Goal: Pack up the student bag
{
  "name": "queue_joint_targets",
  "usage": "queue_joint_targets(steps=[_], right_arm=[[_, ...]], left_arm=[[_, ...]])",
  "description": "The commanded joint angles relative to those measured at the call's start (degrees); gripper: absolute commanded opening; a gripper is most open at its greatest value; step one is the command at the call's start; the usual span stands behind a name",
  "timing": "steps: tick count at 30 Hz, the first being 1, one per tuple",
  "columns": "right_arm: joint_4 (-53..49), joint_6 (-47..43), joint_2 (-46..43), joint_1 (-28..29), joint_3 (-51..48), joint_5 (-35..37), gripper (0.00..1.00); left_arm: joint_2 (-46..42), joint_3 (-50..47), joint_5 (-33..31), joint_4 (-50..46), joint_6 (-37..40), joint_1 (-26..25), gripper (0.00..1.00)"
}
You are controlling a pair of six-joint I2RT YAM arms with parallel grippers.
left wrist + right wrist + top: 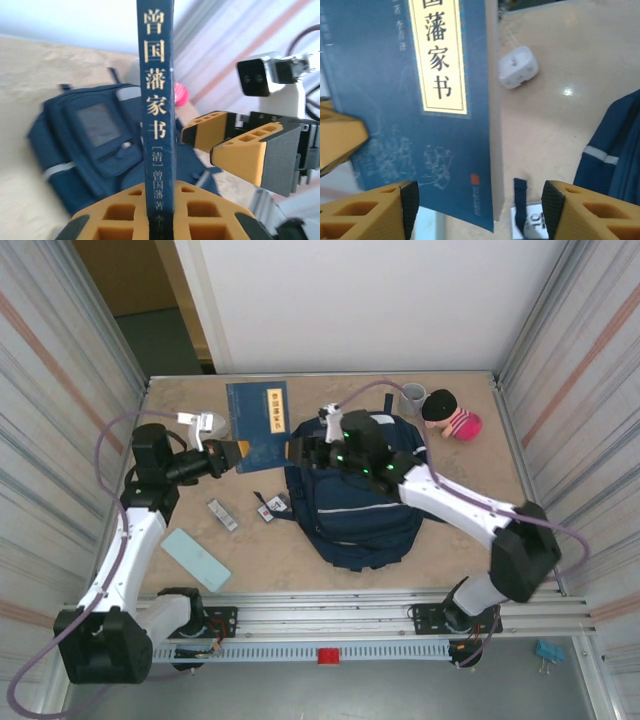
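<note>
Top external view, big to small. Table (pixel 290 575) is tan, with ribbed wall panels on both sides. Student bag (pixel 360 525), navy, lies flat mid-table, a bit right of centre, with my right arm reaching across its top end. From the left wrist the student bag (pixel 95 140) is on the tabletop behind the book, grey panel and white stripe facing up.

Book (pixel 258 420), dark blue with a yellow title strip, is just left of the bag's top end, toward the back wall. My left gripper (pixel 228 454) has it by the spine edge. In the left wrist view my left fingers (pixel 120 220) are clamped on it, one on each cover, spine (pixel 159 100) facing the camera.

My right gripper (pixel 300 452) is at the book's bag-side edge. In the right wrist view its fingers (pixel 580 210) are spread wide with the book's lower corner between them. Can't tell if a pad touches the cover.

Pale teal flat case (pixel 196 558) is near front left. Pink doll (pixel 452 417) is back right, grey cup (pixel 413 397) just beside it. White plug (pixel 518 66) is on bare table, and two small pale items (pixel 222 515) lie left of the bag
</note>
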Motion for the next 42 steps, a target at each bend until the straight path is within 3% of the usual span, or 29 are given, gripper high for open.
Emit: queue_joint_targets(steps=[1, 5, 10, 16, 25, 34, 42], right_arm=[[5.3, -1.3, -6.9, -2.7, -4.8, -9.1, 0.73], [4.9, 0.2, -16.0, -7.3, -9.6, -16.1, 0.83], [6.4, 3.4, -23.9, -12.3, -12.9, -24.1, 0.96], [10.5, 6.2, -25.7, -13.0, -12.8, -33.2, 0.95], [13.6, 8.1, -21.8, -13.2, -10.6, -33.1, 0.91], [6.8, 8.6, -24.6, -18.2, -13.7, -26.5, 0.98], [12.4, 9.4, -24.0, -17.2, -13.6, -34.3, 0.99]], left_arm=[[-2.5, -1.4, 6.3, 12.7, -5.7, -4.3, 0.0], [-1.9, -0.7, 6.0, 17.6, -8.5, -10.4, 0.0], [-0.3, -0.1, 6.0, 27.0, -15.2, -14.1, 0.0], [1.7, 2.3, 6.0, 29.4, -16.6, -17.5, 0.0], [3.5, 3.8, 5.7, 35.0, -19.7, -19.9, 0.0], [2.0, 6.8, 2.2, 23.3, -12.0, -20.0, 0.0], [3.8, 7.9, 2.8, 28.0, -15.5, -20.4, 0.0]])
